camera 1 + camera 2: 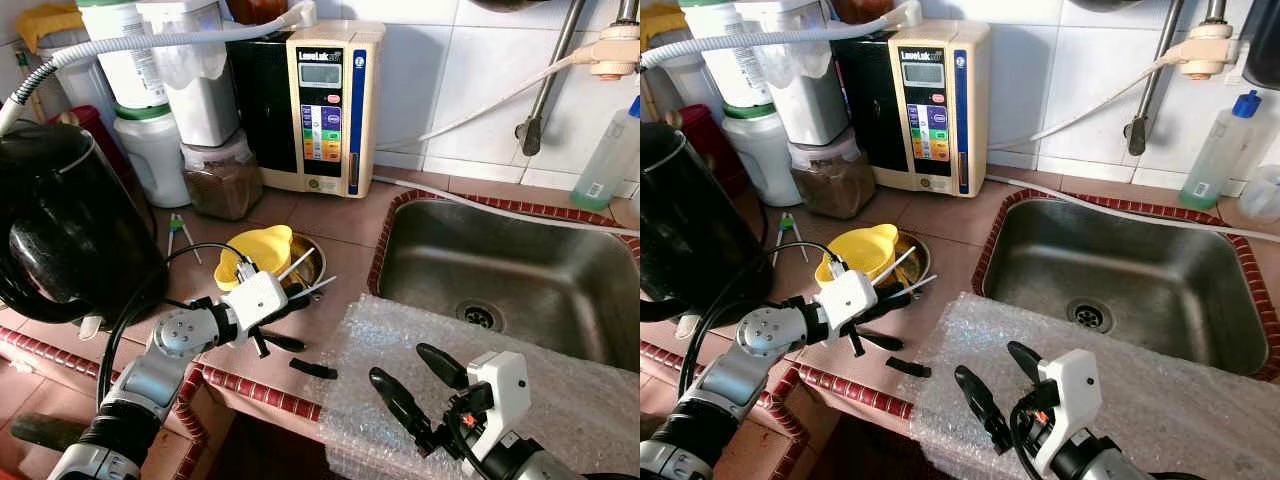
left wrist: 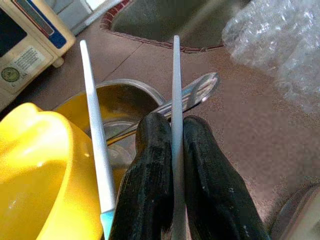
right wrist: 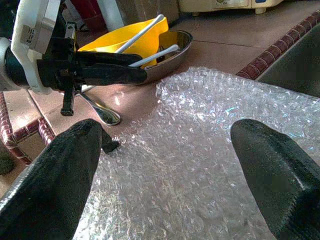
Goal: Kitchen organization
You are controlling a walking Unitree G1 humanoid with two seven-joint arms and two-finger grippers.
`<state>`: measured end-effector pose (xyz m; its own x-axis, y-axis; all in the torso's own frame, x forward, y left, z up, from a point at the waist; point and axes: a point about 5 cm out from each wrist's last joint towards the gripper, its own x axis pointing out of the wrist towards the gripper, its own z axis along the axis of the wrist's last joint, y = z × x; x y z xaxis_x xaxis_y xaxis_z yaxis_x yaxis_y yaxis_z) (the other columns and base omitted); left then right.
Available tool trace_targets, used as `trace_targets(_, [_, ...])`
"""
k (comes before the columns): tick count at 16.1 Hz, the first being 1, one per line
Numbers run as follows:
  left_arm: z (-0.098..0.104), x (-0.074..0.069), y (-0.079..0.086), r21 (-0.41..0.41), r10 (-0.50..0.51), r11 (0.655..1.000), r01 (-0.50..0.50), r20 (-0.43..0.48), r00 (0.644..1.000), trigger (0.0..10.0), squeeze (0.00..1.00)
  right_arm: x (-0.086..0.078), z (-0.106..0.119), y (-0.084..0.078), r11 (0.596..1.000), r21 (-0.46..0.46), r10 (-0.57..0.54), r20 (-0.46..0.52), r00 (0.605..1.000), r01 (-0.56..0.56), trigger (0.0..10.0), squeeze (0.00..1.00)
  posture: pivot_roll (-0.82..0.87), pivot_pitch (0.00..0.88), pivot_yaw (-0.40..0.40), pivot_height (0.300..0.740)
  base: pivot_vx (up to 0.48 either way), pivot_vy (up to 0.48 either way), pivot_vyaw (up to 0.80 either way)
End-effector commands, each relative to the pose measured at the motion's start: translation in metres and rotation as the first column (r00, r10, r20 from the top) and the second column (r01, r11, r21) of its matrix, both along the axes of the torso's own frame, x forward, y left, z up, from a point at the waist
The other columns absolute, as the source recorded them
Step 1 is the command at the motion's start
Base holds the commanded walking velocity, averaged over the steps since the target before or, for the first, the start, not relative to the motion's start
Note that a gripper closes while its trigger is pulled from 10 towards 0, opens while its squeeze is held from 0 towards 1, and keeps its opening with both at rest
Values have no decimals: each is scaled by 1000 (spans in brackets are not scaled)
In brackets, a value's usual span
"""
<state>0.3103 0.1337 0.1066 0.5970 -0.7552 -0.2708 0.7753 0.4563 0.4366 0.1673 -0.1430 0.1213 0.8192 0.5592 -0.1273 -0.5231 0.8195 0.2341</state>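
While clamped in left gripper (image 2: 172,145), white chopstick (image 2: 175,90) sticks out over steel bowl (image 2: 131,92).

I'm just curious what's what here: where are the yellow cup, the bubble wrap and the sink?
yellow cup (image 1: 262,250), left eye view, its inner wall.
bubble wrap (image 1: 590,400), left eye view, flat middle.
sink (image 1: 520,265), left eye view, bare basin floor.

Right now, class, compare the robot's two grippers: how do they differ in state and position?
The left gripper is shut on a white chopstick, while the right gripper is open and holds nothing. The left gripper sits by the metal bowl holding the yellow cup; the right gripper hovers over the bubble wrap beside the sink. Both have two black fingers.
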Motion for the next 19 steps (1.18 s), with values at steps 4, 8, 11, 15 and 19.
trace_targets(4, [2, 1, -3, 12, 5, 1000, -5, 39, 999, 10000, 216, 1, -1, 0, 1000, -5, -4, 0, 1000, 4, 10000, 0, -18, 0, 84, 740, 0, 0, 0])
trace_targets(8, [-1, 1, -2, 9, 11, 1000, -11, 23, 1000, 0, 0, 0, -1, -1, 1000, -8, -6, -2, 1000, 6, 10000, 0, -20, 0, 82, 740, 0, 0, 0])
trace_targets(11, [0, 3, 0, 3, 29, 1000, -29, 33, 999, 0, 0, 0, -1, -1, 1000, -10, -5, -2, 1000, 5, 10000, 0, -19, 0, 82, 740, 0, 0, 0])
trace_targets(15, [17, 11, 12, -79, 205, 978, -193, 194, 959, 0, 0, -1, -2, -1, 1000, -14, -8, -3, 1000, 8, 10000, 0, -22, 0, 83, 740, 0, 0, 0])
trace_targets(19, [30, -5, 7, -220, 261, 956, -197, 318, 912, 0, 0, 0, -3, -3, 1000, -15, -10, -3, 1000, 10, 10000, 0, -13, 0, 77, 740, 0, 0, 0])
